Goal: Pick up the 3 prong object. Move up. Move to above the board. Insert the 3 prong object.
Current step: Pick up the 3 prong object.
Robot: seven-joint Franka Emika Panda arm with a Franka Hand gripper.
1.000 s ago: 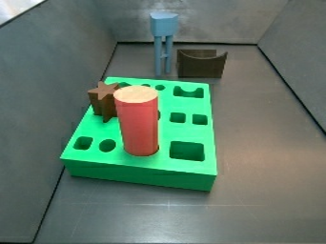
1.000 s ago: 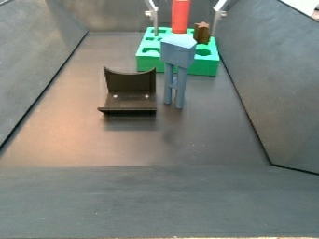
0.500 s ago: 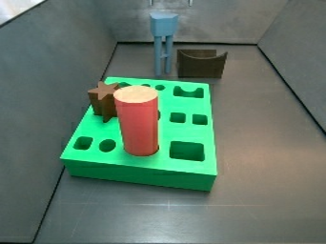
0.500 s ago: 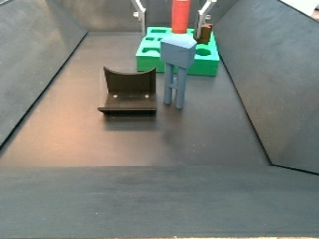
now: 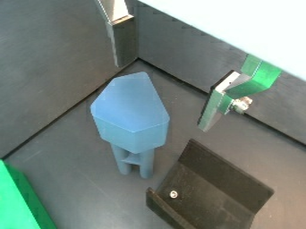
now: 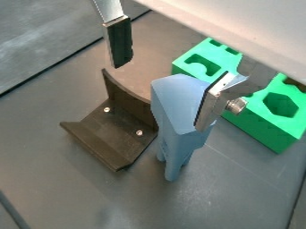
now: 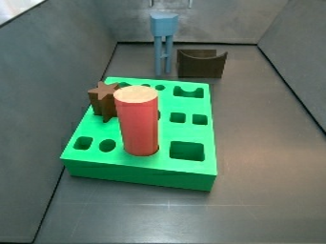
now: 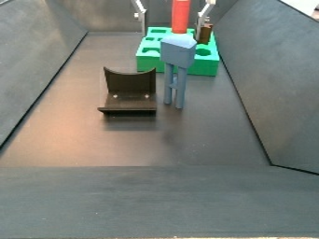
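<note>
The 3 prong object (image 8: 178, 67), a tall light-blue block on thin legs, stands upright on the dark floor just beside the dark brown U-shaped block (image 8: 126, 91) and apart from the board (image 7: 143, 129), the big green slab with cut-out holes. In the wrist views I see its faceted top (image 5: 131, 109) from above and its legs planted on the floor (image 6: 177, 132). Nothing lifts it yet.

What has changed is small and sits at the top of the scene. Compared with 1 second ago, the gripper (image 8: 173, 11) has come down a little over the block: in a side view its silver fingers now show closer in above the blue top, and between half a second ago and now I see almost no further shift. The object, the U-shaped block, the board, the red cylinder (image 7: 136, 121) and the brown star-shaped piece (image 7: 99, 98) have all stayed put.

The gripper is spread wide. In a wrist view 1 finger (image 6: 117, 36) hangs on one flank of the block and the other finger (image 6: 219, 96) on the opposite flank, neither clearly pressing on it. I judge that I am lined up for the first step, the pick. Next I would lower further and close on the solid upper body. The neighbouring U-shaped block is close to 1 finger, so I would watch for a bump.
</note>
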